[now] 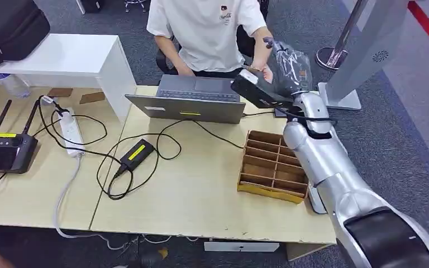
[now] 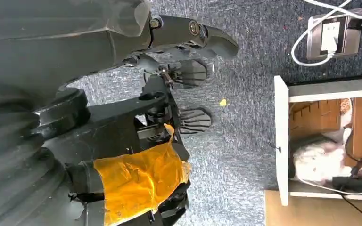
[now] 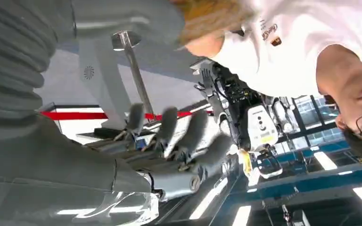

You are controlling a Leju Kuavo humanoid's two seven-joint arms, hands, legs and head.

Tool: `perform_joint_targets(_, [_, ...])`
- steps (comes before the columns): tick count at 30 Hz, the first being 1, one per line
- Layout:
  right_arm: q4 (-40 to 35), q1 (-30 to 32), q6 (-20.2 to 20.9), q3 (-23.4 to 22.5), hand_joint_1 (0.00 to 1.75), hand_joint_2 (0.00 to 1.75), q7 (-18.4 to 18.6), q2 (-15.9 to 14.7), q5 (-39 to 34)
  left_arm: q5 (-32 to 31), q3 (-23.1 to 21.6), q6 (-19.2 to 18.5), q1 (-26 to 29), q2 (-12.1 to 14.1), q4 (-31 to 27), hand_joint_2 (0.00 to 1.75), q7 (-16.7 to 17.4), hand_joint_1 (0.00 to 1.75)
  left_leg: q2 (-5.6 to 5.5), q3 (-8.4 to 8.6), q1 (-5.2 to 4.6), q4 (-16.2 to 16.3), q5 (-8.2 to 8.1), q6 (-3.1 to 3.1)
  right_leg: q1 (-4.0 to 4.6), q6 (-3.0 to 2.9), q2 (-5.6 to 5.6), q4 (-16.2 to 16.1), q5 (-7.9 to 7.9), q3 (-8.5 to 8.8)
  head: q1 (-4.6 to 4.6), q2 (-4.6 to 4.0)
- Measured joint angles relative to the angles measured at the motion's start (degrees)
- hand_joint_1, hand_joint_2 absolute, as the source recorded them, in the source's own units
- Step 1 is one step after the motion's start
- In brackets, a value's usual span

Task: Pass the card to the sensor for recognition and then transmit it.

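My right arm reaches forward over the table's far right corner, and my right hand (image 1: 288, 68), wrapped in clear plastic, is raised in front of a seated person in a white T-shirt (image 1: 206, 28). The person's hand (image 1: 265, 71) touches my hand from the left. In the right wrist view my right hand (image 3: 179, 141) has its fingers stretched out and apart, with nothing between them. My left hand (image 2: 179, 99) hangs over grey carpet, holding nothing.
An open grey laptop (image 1: 192, 99) stands in front of the person. A brown cardboard divider tray (image 1: 271, 164) lies under my right forearm. A black power brick (image 1: 137, 152), cables, a white power strip (image 1: 71, 131) and a black controller (image 1: 3, 149) lie left. A grey stand (image 1: 363, 50) rises at the right.
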Motion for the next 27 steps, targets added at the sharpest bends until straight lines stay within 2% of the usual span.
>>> perform_joint_targets(7, [1.64,-0.24,-0.68,0.00,0.00,1.75,1.97,-0.68,2.80,0.33,-0.02,-0.11,-0.01,0.00,0.02,1.75,0.18,0.00,0.00,-0.02,0.00,0.04,0.00,0.00,0.00,0.01,0.00,-0.01,0.01,-0.05,0.00,0.00])
perform_joint_targets(10, [3.30,-0.88,-2.43,0.00,0.00,1.75,5.05,-2.32,6.30,0.37,-0.07,-0.07,-0.01,0.00,0.00,1.75,0.24,0.00,0.00,-0.03,0.00,0.07,0.00,0.01,0.00,0.05,0.00,-0.01,0.03,-0.04,-0.02,0.00])
perform_joint_targets(16, [7.59,-3.37,-3.30,0.00,0.00,1.75,8.74,-7.52,12.33,0.88,-0.18,-0.06,0.00,0.04,0.00,1.75,0.28,0.00,0.00,-0.09,-0.01,0.17,-0.01,0.02,-0.01,0.08,0.00,-0.01,0.05,-0.05,0.02,0.00])
perform_joint_targets(23, [11.81,-7.27,-1.70,-0.37,0.00,1.75,11.47,-17.25,17.80,1.27,-0.26,-0.61,0.15,0.70,0.02,1.75,0.07,0.00,0.03,-0.11,-0.01,0.23,-0.04,0.06,0.00,0.20,0.02,-0.02,0.13,-0.06,0.00,0.00])
perform_joint_targets(27, [12.07,-7.56,-1.48,-0.37,0.00,1.75,11.61,-17.97,18.21,1.29,-0.28,-0.70,0.17,0.77,0.02,1.75,0.04,0.00,0.04,-0.11,-0.01,0.23,-0.04,0.07,0.00,0.20,0.04,-0.03,0.13,-0.06,0.00,0.00])
